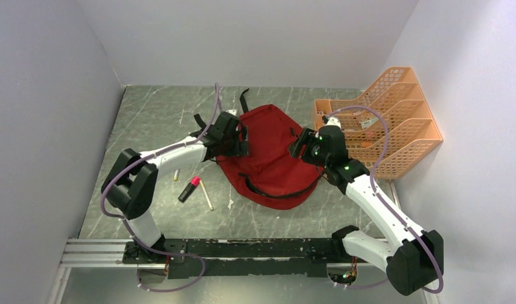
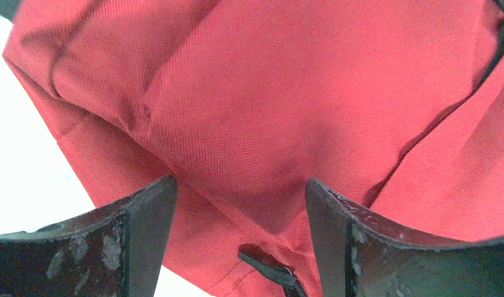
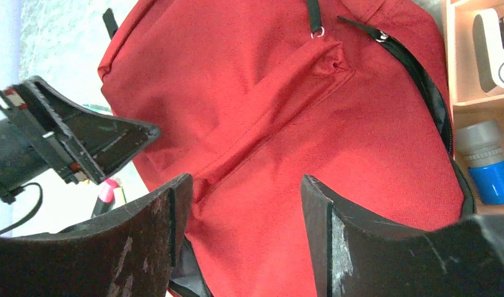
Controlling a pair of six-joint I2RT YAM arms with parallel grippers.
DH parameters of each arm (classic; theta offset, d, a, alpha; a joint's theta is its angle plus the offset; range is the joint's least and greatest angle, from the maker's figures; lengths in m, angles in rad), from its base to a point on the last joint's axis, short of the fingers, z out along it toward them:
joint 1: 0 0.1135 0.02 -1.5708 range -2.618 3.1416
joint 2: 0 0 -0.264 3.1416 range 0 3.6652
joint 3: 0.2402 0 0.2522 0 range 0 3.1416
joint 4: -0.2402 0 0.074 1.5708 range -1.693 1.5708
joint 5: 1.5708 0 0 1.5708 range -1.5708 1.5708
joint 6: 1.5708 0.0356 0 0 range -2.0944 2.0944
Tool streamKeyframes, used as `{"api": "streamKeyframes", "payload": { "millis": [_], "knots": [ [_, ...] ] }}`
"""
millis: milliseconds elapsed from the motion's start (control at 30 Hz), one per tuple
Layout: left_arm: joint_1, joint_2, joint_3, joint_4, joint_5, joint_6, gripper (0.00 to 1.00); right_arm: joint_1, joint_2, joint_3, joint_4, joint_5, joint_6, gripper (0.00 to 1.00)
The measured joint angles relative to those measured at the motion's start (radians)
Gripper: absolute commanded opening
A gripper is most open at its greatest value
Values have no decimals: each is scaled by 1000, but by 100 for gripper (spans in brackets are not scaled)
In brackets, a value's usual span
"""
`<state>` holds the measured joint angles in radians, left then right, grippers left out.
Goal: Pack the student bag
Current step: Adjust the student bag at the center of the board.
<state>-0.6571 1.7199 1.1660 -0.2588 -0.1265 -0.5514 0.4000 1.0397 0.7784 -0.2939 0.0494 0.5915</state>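
The student bag [image 2: 249, 111] is matt red twill-woven cloth with black webbing straps [image 3: 312, 13]. Right of the bag, the organizer [image 1: 401, 126] is orange plastic mesh; under the bag, the table [image 1: 154, 120] looks smooth grey-veined stone.

The tabletop [image 1: 160, 120] is a dark grey-green slab with a marble look. Thin pale veins cross it, and it has a faint sheen. Three plain white panels close it in: the back wall [image 1: 255, 38] at 12 o'clock, the left wall [image 1: 40, 114] at 9 o'clock and the right wall [image 1: 477, 76] at 3 o'clock. Each meets the slab at a straight seam. At 6 o'clock a silver slotted rail [image 1: 90, 253] runs along the near edge, with a paler grey strip below it. The light is soft and even, casting only faint shadows. In the wrist views the bare tabletop looks washed out, almost white.
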Motion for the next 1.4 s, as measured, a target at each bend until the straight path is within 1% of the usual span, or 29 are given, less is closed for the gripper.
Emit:
{"api": "streamKeyframes", "payload": {
  "millis": [33,133,200,233,300,400,433,600,833,1100,1233,1333,1400],
  "knots": [
    [1,0,-13,10,4,-14,75,0,0,-1,3,-3,-2,68],
    [5,2,-47,34,26,-55,62,0,4,-4,12,-19,-7,68],
    [9,15,-48,54,39,-75,50,0,14,-5,19,-36,-16,67],
    [12,24,-45,62,41,-80,40,0,21,-6,23,-44,-21,67],
    [23,47,-29,64,46,-85,31,0,33,-15,29,-55,-31,66],
    [51,74,-4,64,71,-84,9,0,45,-32,27,-61,-39,65],
    [65,79,4,61,82,-83,6,0,47,-37,27,-63,-42,64],
    [138,98,66,58,134,-68,5,0,80,-41,33,-89,-59,62],
    [217,129,123,77,210,-38,5,0,197,-41,34,-133,-93,56],
    [230,162,156,79,271,16,5,0,254,-41,39,-185,-118,56],
    [234,162,176,78,296,47,5,0,254,-38,47,-208,-131,56],
    [238,162,178,80,315,66,5,22,243,-29,81,-224,-163,56],
    [240,162,178,80,330,79,5,62,230,-27,128,-222,-196,57]
  ]
}}
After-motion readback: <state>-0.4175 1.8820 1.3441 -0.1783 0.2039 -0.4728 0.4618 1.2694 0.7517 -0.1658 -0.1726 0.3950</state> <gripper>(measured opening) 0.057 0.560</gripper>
